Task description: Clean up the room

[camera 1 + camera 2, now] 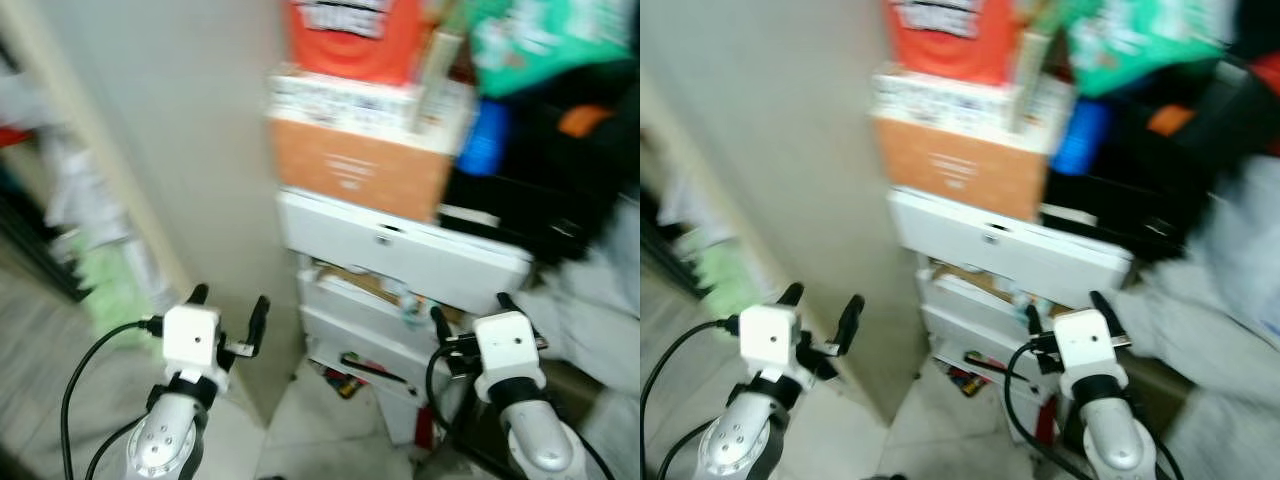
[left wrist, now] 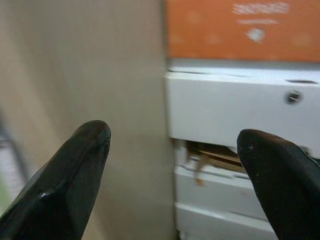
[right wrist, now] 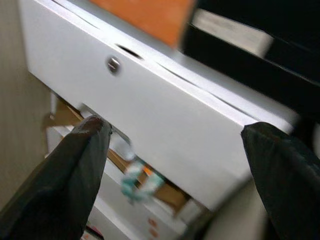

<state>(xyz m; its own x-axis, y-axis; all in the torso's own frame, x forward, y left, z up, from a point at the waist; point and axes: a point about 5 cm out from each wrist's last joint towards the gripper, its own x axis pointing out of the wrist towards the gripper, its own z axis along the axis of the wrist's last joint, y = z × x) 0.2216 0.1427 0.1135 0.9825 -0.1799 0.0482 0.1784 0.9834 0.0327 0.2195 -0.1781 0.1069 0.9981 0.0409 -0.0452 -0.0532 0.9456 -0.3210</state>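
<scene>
Left gripper (image 1: 228, 312): fingers apart, empty, facing a beige wall (image 1: 170, 130). White drawer unit (image 1: 400, 255): ahead, drawers ajar, long axis crosswise, orange box (image 1: 360, 170) on top. Right gripper (image 1: 468, 312): fingers apart, empty, nearer the drawers.

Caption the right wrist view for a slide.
Open right claw faces the white drawer front beneath an orange box.

A cluttered storage corner of a home: ahead of the fingers, a white drawer unit (image 1: 400, 255) stands against a beige wall (image 1: 180, 130), boxes (image 1: 360, 165) and bags (image 1: 540, 40) piled on it, tiled floor (image 1: 320, 415) below.
</scene>
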